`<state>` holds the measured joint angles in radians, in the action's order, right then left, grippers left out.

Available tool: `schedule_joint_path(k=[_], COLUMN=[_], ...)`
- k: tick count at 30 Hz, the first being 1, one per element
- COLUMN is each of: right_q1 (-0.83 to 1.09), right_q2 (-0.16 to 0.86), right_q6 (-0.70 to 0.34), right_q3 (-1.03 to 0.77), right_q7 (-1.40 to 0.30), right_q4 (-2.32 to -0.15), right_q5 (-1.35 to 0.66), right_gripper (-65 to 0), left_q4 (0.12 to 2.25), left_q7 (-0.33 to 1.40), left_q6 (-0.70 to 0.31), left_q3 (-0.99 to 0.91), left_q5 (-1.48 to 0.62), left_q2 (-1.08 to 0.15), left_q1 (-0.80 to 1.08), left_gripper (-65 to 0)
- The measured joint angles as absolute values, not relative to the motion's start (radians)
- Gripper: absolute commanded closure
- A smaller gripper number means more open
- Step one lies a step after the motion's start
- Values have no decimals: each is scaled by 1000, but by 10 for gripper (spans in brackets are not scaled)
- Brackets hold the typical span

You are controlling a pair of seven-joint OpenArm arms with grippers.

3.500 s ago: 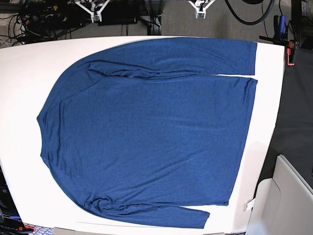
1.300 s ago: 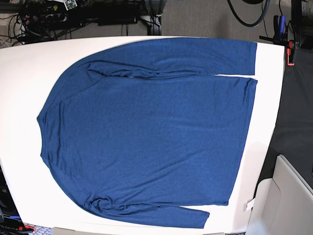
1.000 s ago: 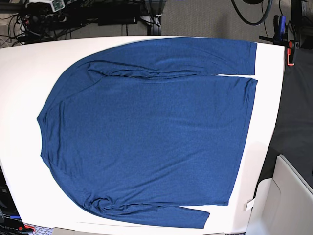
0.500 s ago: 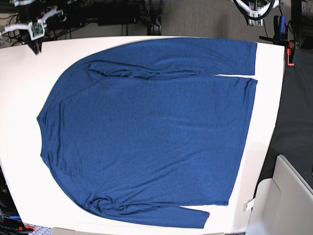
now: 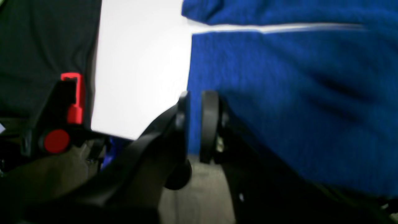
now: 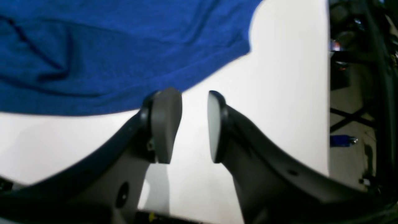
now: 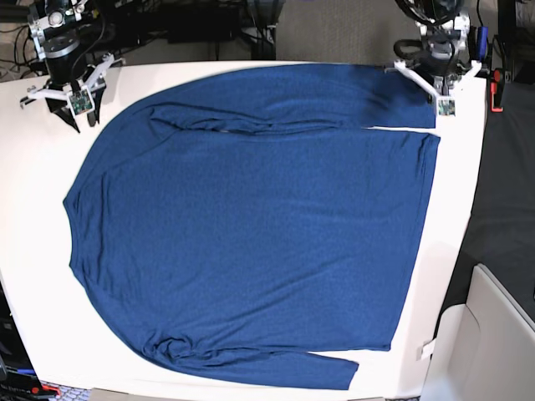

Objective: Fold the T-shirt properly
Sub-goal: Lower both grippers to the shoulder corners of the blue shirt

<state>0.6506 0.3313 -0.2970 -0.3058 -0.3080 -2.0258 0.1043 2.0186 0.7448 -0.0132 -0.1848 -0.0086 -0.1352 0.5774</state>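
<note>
The T-shirt (image 7: 251, 234), dark navy and long-sleeved, lies flat on the white table (image 7: 33, 251), neck to the left and hem to the right. Its upper sleeve is folded along the far edge. My left gripper (image 7: 439, 90) hovers over that sleeve's cuff. In the left wrist view its fingers (image 5: 209, 124) stand a narrow gap apart, and the T-shirt (image 5: 295, 93) shows blue through that gap. My right gripper (image 7: 68, 102) is at the far left, beside the shoulder. It (image 6: 191, 96) is open over bare table, just off the T-shirt's edge (image 6: 124, 62).
A red clamp (image 7: 499, 88) sits at the table's far right corner, close to the left gripper. A white box (image 7: 493, 342) stands off the table at the near right. Cables and stands crowd the floor beyond the far edge.
Both arms have come in from beyond the far edge to the T-shirt's far corners. Both grippers have opened, the right one wider. The T-shirt has not moved.
</note>
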Motion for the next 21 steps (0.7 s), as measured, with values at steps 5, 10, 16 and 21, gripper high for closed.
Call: schedule_joint_path(k=[5,10,16,21], right_q1=[629,625,626,629], right_q2=[334,334,334,334], right_q6=[-293,-292,-292,-293], right_q3=[-307,-312,-313,-313], right_q7=[-304,-304,-304,-304], right_q4=[-2026,-2026,-2026,-2026], right_q5=[105,105,105,105], right_gripper=[-186,-187,-187,-186], left_q4=[2019,2018,1969,1922], left_q7=[757,754,756,741], left_q6=[-11,-15,-15,-15], left_q3=[-184,-184,-184,-186], left_q5=[-10,-10,-10,-126], left_q2=[-133,-131,-131,-137], left_q1=[562,570,567,564], left_gripper=[-184,-326,-345,-346])
